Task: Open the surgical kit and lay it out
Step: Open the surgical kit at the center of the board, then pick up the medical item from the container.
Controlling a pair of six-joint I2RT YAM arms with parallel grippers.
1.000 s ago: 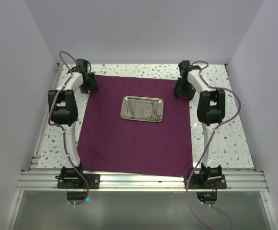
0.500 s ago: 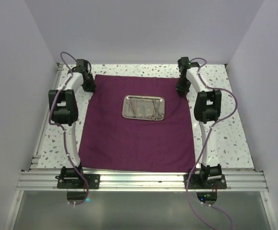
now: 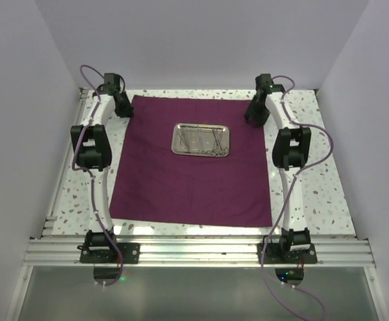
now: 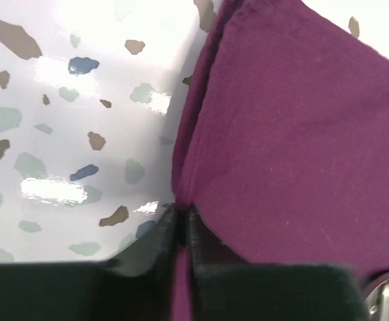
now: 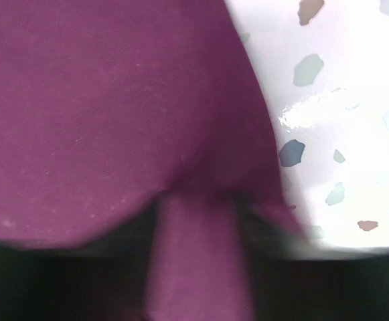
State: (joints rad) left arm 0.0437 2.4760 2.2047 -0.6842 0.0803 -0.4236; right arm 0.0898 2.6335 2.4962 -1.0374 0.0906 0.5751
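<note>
We are gripping the cloth wrap (image 3: 187, 180) at the far left corner — left tool (image 4: 179, 217) pinching its hem, right tool (image 5: 194, 221) partly open over the cloth — steel tray (image 3: 201, 139) lying between.

Your left arm (image 3: 91, 148) reaches far forward along the left side, elbow raised. The left gripper (image 4: 181, 215) is tipped down, its fingers pinched tight on the edge of the cloth wrap (image 3: 187, 180). Your right arm (image 3: 289, 150) mirrors it on the right. The right gripper (image 5: 195, 200) is partly open over the wrap, not gripping it, though that wrist view is blurred.
</note>
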